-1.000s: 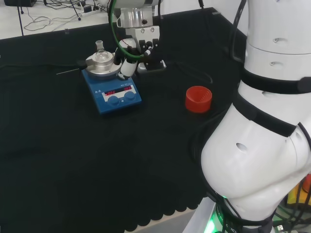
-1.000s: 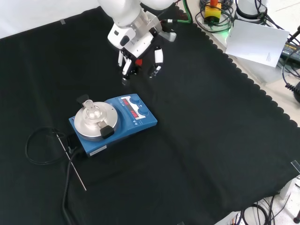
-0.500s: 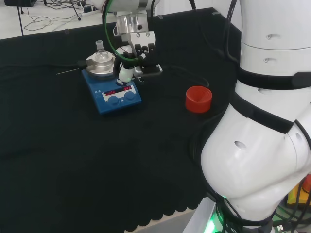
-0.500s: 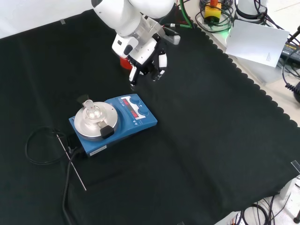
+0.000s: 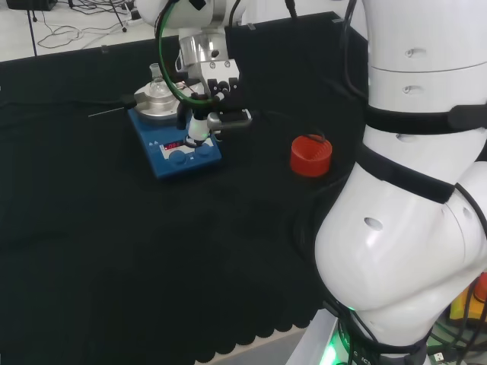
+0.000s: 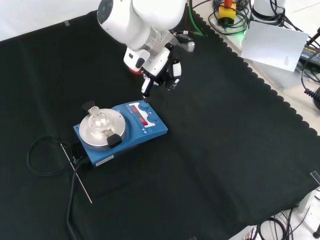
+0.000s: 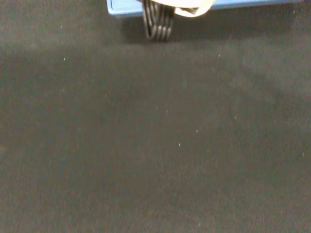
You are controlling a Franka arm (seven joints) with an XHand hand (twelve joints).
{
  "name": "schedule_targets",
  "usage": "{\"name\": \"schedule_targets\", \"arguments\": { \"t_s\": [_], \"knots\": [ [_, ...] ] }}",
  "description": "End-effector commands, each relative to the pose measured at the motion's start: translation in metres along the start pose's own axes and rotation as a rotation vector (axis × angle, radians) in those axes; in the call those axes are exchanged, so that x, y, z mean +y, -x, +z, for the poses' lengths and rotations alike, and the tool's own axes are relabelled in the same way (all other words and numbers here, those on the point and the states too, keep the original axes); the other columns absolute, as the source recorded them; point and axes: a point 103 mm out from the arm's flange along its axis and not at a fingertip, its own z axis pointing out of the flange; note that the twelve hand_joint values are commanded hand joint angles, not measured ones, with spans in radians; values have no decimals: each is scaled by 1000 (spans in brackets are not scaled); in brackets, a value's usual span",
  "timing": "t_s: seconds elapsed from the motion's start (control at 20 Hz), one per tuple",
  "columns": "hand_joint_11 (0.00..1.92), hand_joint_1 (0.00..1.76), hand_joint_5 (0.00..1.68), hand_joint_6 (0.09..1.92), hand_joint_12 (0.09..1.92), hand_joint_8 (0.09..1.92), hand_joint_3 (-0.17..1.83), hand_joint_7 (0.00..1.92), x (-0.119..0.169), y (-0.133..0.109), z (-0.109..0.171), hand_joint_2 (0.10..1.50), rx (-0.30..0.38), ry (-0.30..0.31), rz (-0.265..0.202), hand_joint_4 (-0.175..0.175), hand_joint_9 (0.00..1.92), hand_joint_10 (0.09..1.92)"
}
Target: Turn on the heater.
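Note:
The heater (image 5: 176, 143) is a blue hotplate with a round silver top, a red display and two blue knobs (image 6: 144, 106) on its front panel. A small glass flask (image 6: 98, 119) stands on the top plate. In the head view the hand (image 5: 216, 85) hangs over the panel's right end, one finger pointing down at the knob there. In the front view the hand (image 6: 161, 64) has its fingers mostly curled in, with one fingertip (image 6: 145, 93) just above the upper knob; contact is not clear. The wrist view has the heater's blue edge (image 7: 252, 4) and a black finger (image 7: 157, 22).
A red ribbed ring stand (image 5: 310, 154) sits on the cloth right of the heater in the head view. A thin metal probe (image 6: 77, 174) and a looped black cable (image 6: 42, 157) lie beside the heater's far end. The cloth's scalloped edge (image 6: 280, 102) runs along the right in the front view.
The hand has travelled from beside the heater's top plate to over the heater's front panel and come lower, its fingers now close above the knobs. The heater and flask have not moved.

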Motion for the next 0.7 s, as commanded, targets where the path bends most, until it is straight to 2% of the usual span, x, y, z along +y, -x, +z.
{"name": "schedule_targets", "arguments": {
  "t_s": [0.05, 0.7],
  "knots": [
    [1084, 1353, 204, 627, 1069, 1444, 831, 1480, 6, -5, 10, 788, -11, -44, -13, -91, 1549, 1352],
    [1049, 1373, 206, 538, 1122, 1459, 902, 1483, 16, -12, 27, 762, -40, -90, -23, -79, 1547, 1365]
  ]
}}
